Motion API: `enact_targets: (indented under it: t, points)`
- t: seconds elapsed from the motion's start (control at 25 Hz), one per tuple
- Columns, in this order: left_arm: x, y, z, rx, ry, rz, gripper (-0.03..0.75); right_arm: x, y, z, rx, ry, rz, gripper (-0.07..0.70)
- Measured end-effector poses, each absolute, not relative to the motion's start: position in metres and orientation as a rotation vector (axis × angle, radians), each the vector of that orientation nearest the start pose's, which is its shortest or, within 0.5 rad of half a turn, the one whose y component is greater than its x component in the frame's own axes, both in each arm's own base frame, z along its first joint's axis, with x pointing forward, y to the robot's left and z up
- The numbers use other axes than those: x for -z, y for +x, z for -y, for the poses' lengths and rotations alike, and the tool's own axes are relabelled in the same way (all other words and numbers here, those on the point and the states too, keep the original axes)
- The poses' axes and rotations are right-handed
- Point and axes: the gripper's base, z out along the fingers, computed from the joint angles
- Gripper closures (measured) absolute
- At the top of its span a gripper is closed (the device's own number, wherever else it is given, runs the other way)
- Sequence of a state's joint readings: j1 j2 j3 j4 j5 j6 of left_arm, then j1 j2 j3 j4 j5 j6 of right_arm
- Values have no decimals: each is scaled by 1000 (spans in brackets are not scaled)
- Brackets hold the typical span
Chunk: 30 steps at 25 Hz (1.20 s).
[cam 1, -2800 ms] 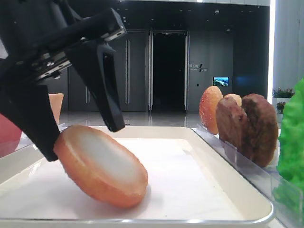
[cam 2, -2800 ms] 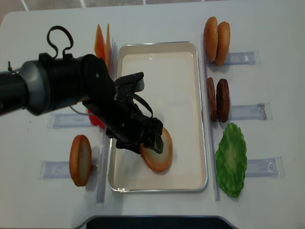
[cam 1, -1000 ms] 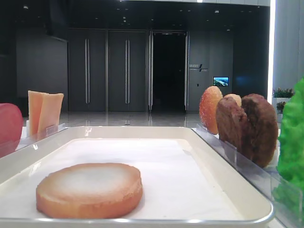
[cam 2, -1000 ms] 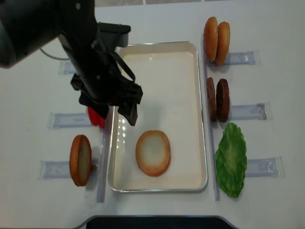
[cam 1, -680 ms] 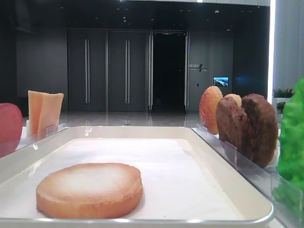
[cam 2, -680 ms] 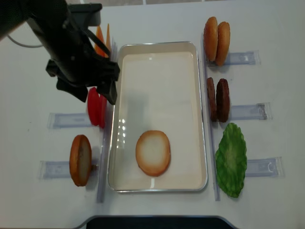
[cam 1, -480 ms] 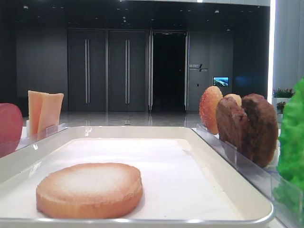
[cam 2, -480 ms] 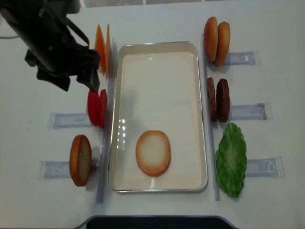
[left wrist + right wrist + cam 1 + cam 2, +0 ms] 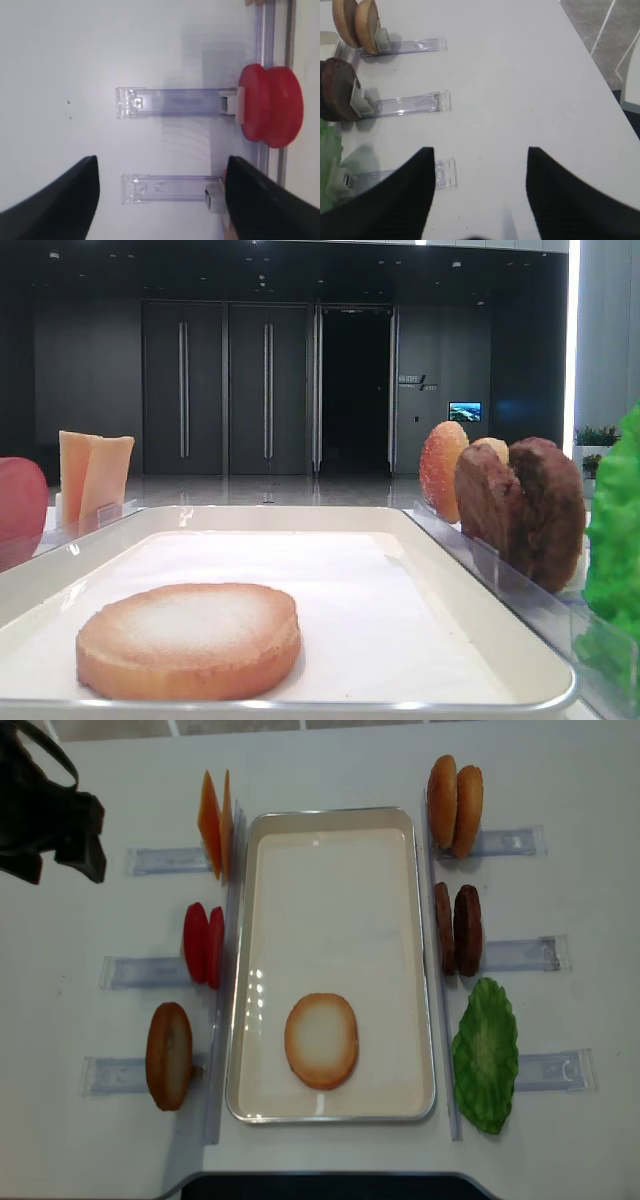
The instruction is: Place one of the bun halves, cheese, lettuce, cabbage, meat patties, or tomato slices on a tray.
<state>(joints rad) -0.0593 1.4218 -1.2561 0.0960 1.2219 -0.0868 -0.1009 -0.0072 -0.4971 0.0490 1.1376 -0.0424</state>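
Observation:
One bun half (image 9: 321,1041) lies flat, pale face up, in the near part of the white tray (image 9: 330,900); the low view shows this bun half (image 9: 190,638) on the tray (image 9: 300,512) floor. My left gripper (image 9: 58,868) is at the far left of the table, well away from the tray, open and empty. In the left wrist view the left gripper (image 9: 162,160) hangs over a clear holder (image 9: 165,189), with the tomato slices (image 9: 272,107) to the right. My right gripper (image 9: 480,150) is open over bare table.
Left of the tray stand cheese (image 9: 215,823), tomato slices (image 9: 203,945) and another bun half (image 9: 168,1055) in clear holders. To the right stand two bun halves (image 9: 455,792), meat patties (image 9: 460,930) and lettuce (image 9: 485,1055).
My left gripper let go of the bun half, which now lies flat in the tray. The gripper then drew back up and to the far left.

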Motion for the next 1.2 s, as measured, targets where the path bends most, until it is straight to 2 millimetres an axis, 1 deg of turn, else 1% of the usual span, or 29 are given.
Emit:
enact_targets:
  t: [0.12, 0.24, 0.52, 0.64, 0.8, 1.0, 1.2]
  points:
    - [-324, 272, -5, -127, -37, -2863, 150, -270, -9, -5, 26, 57, -2115, 216]
    - [-324, 271, -13, -141, -58, -2865, 157, -270, -9, -5, 26, 57, -2115, 216]
    - [-325, 270, -17, -169, -53, -2862, 159, -270, -9, -5, 26, 57, -2115, 216]
    - [-328, 264, -17, -176, -52, -2850, 160, -270, -9, -5, 26, 57, -2115, 216]
    - [-333, 242, -17, -175, -54, -2824, 160, -270, -9, -5, 26, 57, -2115, 216]
    - [-338, 201, -15, -168, -59, -2779, 170, -270, -9, -5, 26, 57, -2115, 216]
    - [-337, 157, -12, -123, -69, -2726, 197, -270, -9, -5, 26, 57, -2115, 216]
